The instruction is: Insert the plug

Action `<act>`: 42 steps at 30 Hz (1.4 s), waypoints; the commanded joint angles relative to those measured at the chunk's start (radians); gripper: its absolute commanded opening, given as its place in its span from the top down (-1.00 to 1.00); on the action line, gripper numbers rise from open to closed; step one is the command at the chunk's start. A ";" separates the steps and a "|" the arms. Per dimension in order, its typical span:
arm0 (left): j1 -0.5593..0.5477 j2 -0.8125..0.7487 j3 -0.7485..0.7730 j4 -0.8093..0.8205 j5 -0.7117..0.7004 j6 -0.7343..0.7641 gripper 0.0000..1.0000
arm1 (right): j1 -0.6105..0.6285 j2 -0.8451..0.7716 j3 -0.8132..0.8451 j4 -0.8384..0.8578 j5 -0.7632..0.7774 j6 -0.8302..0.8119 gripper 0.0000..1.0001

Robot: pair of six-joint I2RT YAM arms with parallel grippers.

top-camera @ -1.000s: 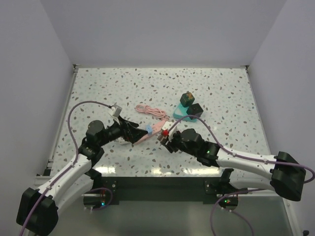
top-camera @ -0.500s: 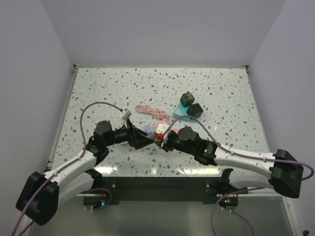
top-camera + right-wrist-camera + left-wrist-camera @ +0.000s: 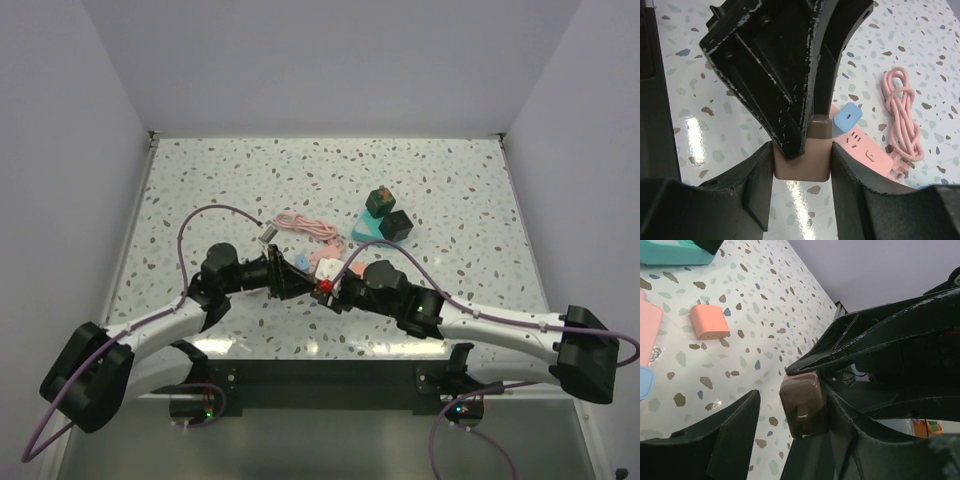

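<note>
Firstly, teal tray (image 3: 364, 231): at 1 o'clock from the plug, well apart; one dark block (image 3: 397, 224) stands on it; a second dark block (image 3: 380, 201) stands at its 12 o'clock end, and whether it is on the tray or just beside it I cannot tell
plug (image 3: 326, 269): near the table's (image 3: 450, 180) middle, toward 6 o'clock; pinched between both fingers of the right gripper (image 3: 328, 282); not in the strip
right gripper: pressed onto the plug's two sides; reaches in from 4 o'clock
left gripper (image 3: 300, 279): fingers spread; comes in from 9 o'clock; the plug sits between them, close to one, with bare table showing beside the other
pink power strip (image 3: 862, 145): just beside the plug at its 1 o'clock in the right wrist view; a blue block (image 3: 847, 116) sits on its near end
in the way: the left gripper's dark fingers cross over the plug's top
pink cable (image 3: 308, 227): coiled at 11 o'clock from the plug
pink-orange block (image 3: 710, 321): lies alone on the table
</note>
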 commanded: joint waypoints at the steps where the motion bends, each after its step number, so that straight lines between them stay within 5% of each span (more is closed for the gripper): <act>1: -0.009 0.022 0.035 0.122 0.046 -0.030 0.02 | 0.007 -0.039 0.012 0.035 -0.050 -0.031 1.00; 7: -0.015 0.043 0.017 0.232 0.123 -0.065 0.98 | 0.007 -0.036 0.021 0.029 -0.012 -0.011 1.00; 12: -0.015 0.025 -0.017 0.384 0.099 -0.104 1.00 | 0.006 -0.054 0.049 0.027 0.045 0.075 -0.11; 14: -0.009 0.011 -0.012 0.398 0.064 -0.078 1.00 | 0.006 -0.061 0.066 0.019 0.056 0.107 -0.34; 19: 0.036 -0.045 -0.002 0.421 -0.022 -0.046 1.00 | -0.007 -0.111 0.095 -0.017 0.053 0.176 -0.55; 25: 0.109 -0.123 0.031 0.409 -0.013 -0.030 1.00 | -0.069 -0.082 0.153 -0.007 -0.074 0.300 -0.60; 31: 0.125 -0.289 0.035 0.309 -0.059 0.073 1.00 | -0.233 -0.041 0.180 0.171 -0.384 0.532 -0.57; 35: 0.126 -0.342 0.000 0.367 -0.049 0.065 1.00 | -0.303 -0.045 0.129 0.378 -0.562 0.685 -0.56; 42: 0.126 -0.288 -0.026 0.562 0.007 -0.016 1.00 | -0.304 -0.087 0.087 0.492 -0.646 0.755 -0.47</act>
